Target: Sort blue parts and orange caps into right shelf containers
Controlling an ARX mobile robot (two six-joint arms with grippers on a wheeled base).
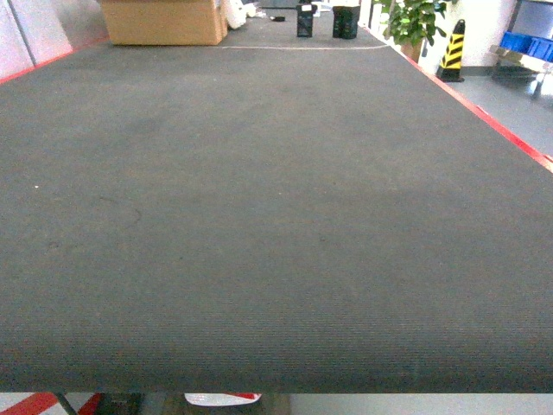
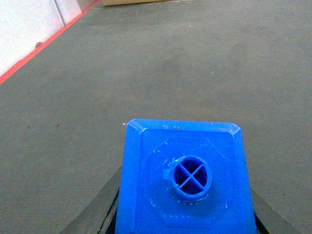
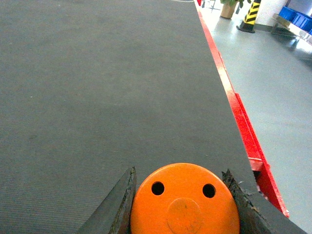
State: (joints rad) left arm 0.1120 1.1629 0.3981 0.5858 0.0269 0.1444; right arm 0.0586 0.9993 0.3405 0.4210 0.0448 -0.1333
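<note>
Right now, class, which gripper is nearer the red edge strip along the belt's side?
Right. The right gripper, shut on the orange cap, sits close beside the red edge strip; the left gripper, holding the blue part, has only grey mat alongside.

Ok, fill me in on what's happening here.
Both arms are loaded. The left hand is shut on a blue part, stud end toward its camera. The right hand is shut on an orange cap. Both are over a dark grey mat. Blue crates sit on a shelf off to the right, across the floor; nothing is sorted yet.
</note>
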